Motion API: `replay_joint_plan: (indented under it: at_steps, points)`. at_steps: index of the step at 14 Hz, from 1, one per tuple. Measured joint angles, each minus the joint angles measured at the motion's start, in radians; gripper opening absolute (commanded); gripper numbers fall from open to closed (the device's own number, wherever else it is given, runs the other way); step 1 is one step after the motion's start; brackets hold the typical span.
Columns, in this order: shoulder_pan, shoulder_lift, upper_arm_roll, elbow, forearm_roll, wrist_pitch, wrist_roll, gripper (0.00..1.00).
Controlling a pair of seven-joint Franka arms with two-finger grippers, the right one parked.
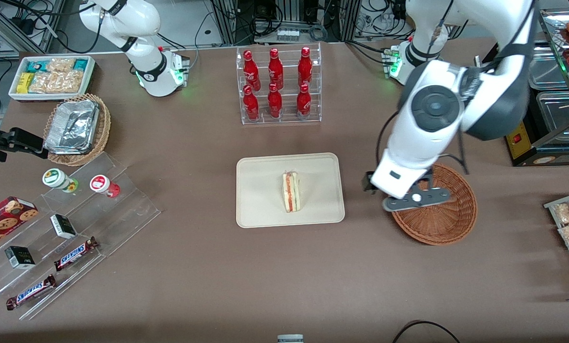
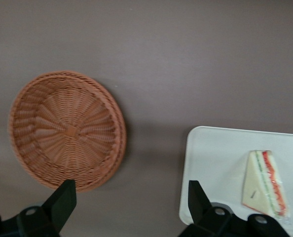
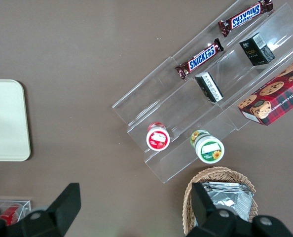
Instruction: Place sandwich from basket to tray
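Sandwich [image 1: 291, 192]: lies on the tray [image 1: 265, 209], about at its middle, striped cut edge facing up; nothing touches it.
Tray: cream, flat on the brown surface [image 1: 265, 286], nearer the front camera than the clear rack of red bottles [image 1: 279, 85].
Basket [image 1: 444, 221]: reddish-brown wicker, empty, beside the tray toward the working arm's end of the surface, apart from it.
Tool [image 1: 411, 197]: hangs above the basket's rim on the side toward the tray, holding nothing.
Tool state: spread wide; the left wrist view shows both black fingers [image 2: 62, 200] far apart with bare surface between them.
Front view only: the arm covers part of the basket, so its inside is partly hidden there.
Left wrist view only: whole basket [image 2: 67, 131] bottom visible, bare weave; sandwich [image 2: 265, 182] and tray [image 2: 210, 163] corner also seen.
Right wrist view only: close look at the clear stepped stand [image 3: 205, 98] with Snickers bars [image 3: 199, 58] and two small round pots [image 3: 158, 138], toward the parked arm's end.
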State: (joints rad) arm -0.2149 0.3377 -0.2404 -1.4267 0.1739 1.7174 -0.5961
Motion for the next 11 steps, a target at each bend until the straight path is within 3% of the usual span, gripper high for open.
replay_joint_plan:
  at_steps: [11]
  points:
    - [0.243, -0.135, 0.003, -0.016, -0.101, -0.125, 0.39, 1.0]
